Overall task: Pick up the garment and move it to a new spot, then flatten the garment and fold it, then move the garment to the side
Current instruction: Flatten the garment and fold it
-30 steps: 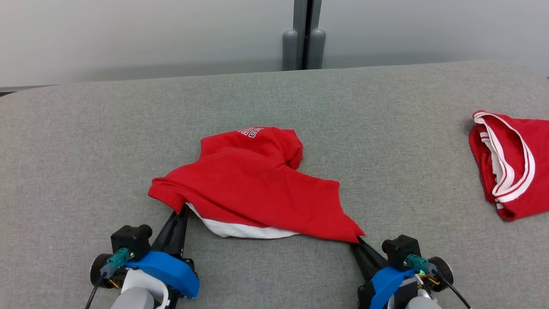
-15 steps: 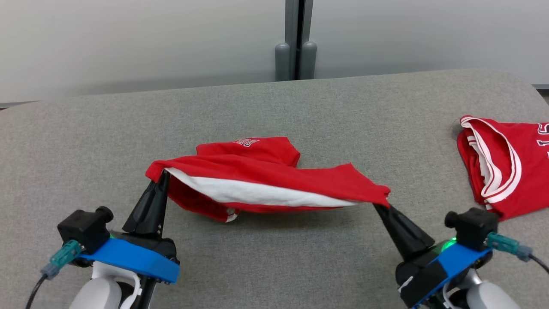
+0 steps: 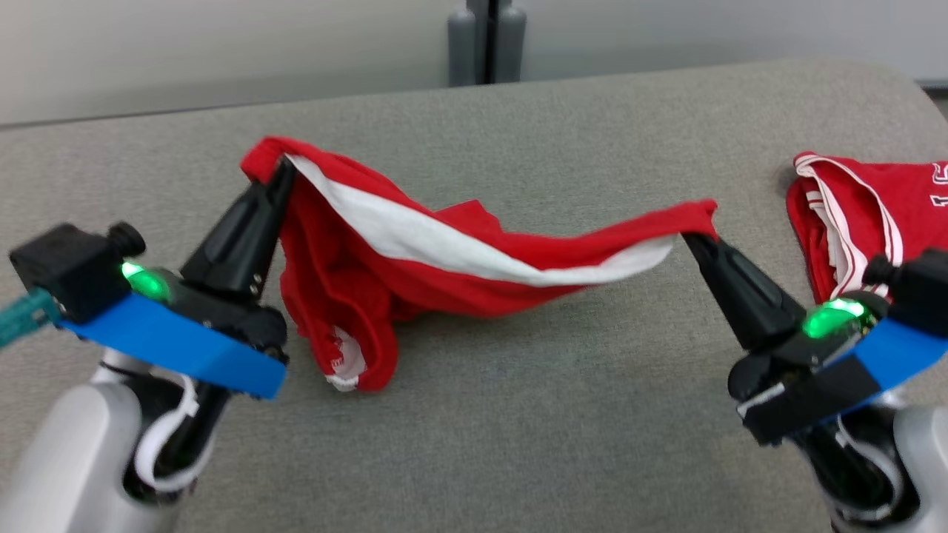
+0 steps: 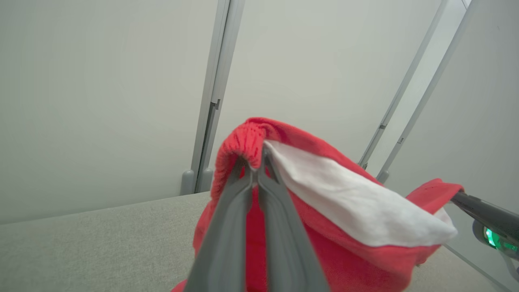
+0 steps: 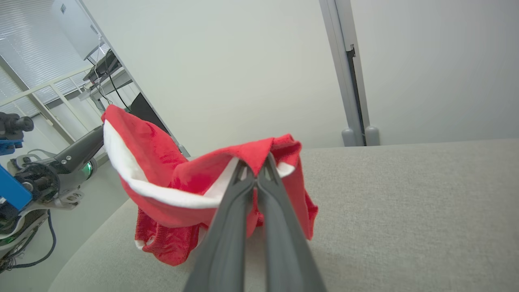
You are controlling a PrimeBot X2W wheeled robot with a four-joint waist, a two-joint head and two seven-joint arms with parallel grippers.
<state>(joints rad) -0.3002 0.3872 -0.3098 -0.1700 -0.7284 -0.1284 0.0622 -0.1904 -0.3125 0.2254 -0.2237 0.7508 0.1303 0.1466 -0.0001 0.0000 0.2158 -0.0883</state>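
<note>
We hold the red knit garment with a white inner band (image 3: 444, 252) lifted over the grey fabric-covered table (image 3: 518, 414), strung between our left gripper (image 3: 284, 167) and right gripper (image 3: 690, 237), each pinched tight on an end. White digits (image 3: 938, 191) on the red white-striped jersey (image 3: 915, 229) at right are cut off. Open grey table lies beneath and nearer us

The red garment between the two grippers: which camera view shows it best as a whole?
The head view: there the red garment shows whole, stretched between the left gripper and the right gripper. The left wrist view shows one pinched edge close up; the right wrist view shows the other pinched corner.
</note>
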